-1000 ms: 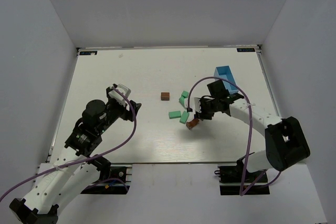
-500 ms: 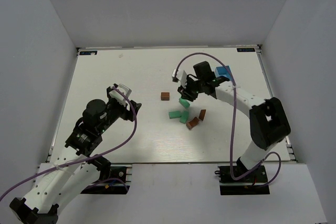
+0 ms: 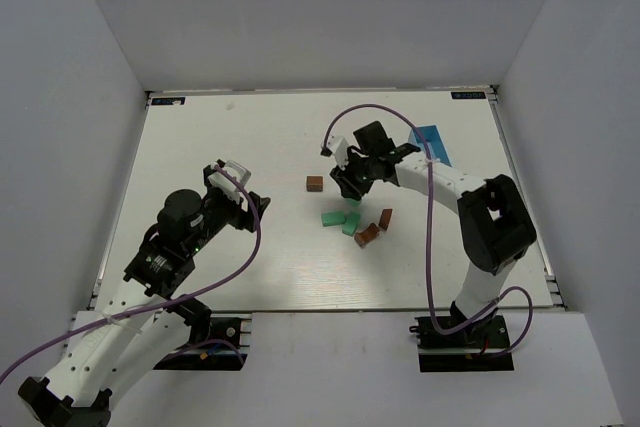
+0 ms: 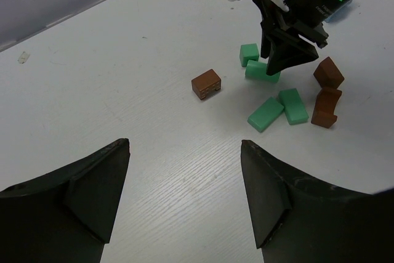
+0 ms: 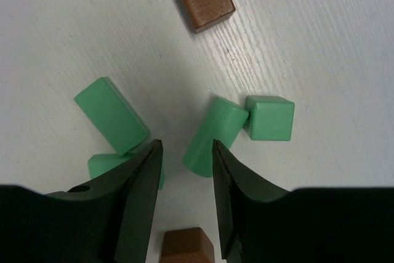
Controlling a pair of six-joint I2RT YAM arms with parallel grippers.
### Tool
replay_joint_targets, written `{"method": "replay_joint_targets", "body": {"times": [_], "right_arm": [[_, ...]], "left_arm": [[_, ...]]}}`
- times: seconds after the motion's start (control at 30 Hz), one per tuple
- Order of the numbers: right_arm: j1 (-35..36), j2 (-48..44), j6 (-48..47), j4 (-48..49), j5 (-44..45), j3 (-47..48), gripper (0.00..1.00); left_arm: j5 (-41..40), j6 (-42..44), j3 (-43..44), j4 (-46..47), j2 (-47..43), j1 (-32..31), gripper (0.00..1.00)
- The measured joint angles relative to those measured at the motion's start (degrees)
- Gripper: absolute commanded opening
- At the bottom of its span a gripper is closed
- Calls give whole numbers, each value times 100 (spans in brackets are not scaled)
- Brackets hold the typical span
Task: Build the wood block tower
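Table: white, wood-grained top (evenly lit, soft shadows). Back wall: plain grey. Side walls: grey, flanking the table.

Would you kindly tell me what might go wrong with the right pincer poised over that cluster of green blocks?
1. The right pincer is open just beside the rounded green block, which lies askew to its jaws and touches the green cube. Closing there may well roll it or drag the cube along.
2. One finger overlaps a partly hidden green block in the wrist view, so descending could press on it and scatter the crowded pieces.
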Motion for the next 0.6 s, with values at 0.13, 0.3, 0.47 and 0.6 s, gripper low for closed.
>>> {"method": "replay_joint_targets", "body": {"times": [0.13,0.3,0.47,0.6], "right_arm": [[9,247,120,-79,225,133,44],[28,341,245,-179,557,168,47],[28,367,291,-201,776,221,48],[28,457,328,-249,822,278,50]], "left_arm": [[4,0,0,0,0,0,83],[4,0,0,0,0,0,83],[4,0,0,0,0,0,83],[4,0,0,0,0,0,83]]}}
